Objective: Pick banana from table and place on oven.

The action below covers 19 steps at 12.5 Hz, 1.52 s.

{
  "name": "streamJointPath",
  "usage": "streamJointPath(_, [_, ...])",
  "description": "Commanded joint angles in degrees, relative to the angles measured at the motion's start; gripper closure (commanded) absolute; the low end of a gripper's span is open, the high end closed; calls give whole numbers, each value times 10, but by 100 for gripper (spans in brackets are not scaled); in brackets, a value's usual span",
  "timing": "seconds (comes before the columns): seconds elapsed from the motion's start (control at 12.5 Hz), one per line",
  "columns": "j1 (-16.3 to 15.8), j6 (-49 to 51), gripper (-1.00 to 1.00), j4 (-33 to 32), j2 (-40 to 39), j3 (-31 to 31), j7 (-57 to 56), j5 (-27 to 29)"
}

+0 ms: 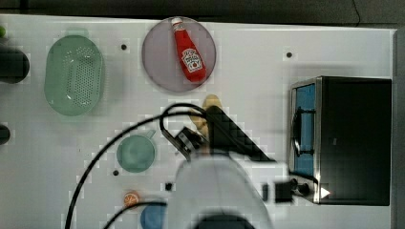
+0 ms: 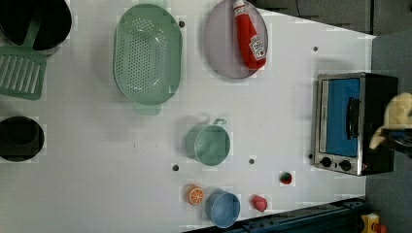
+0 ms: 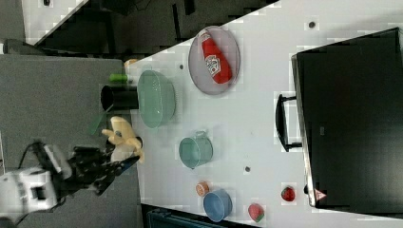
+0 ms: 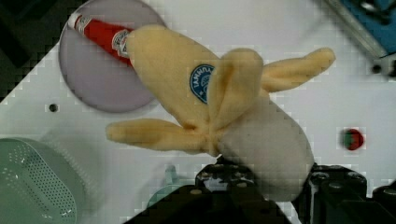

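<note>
Fingers (image 3: 124, 164) grip banana (image 3: 122, 136); off table (image 3: 256, 118)

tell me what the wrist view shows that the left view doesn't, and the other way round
Wrist view alone: the round blue sticker on the banana, its peel flaps splayed out, and the black pincer clamped on the banana's pale lower end.

Left view alone: the whole oven with its blue glass door, the orange slice, the blue bowl, the green spatula and two black pots.

Both: the banana, the ketchup bottle lying on the grey plate, the green colander, and the white table.
</note>
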<state>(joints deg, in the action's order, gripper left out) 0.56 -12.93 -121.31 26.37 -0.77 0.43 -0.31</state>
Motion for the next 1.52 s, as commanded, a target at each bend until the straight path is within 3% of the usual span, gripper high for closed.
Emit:
streamJointPath(0.08, [8, 31, 50, 11, -36, 35, -5, -2])
streamJointPath(0.48, [24, 11, 50, 17, -84, 178, -170, -12])
streamJointPath(0.88, [25, -137, 50, 40, -198, 322, -441, -15])
streamJointPath(1.2, [25, -185, 50, 92, -294, 382, -575, -11])
streamJointPath(1.52, [27, -185, 44, 131, -348, 391, -622, -10])
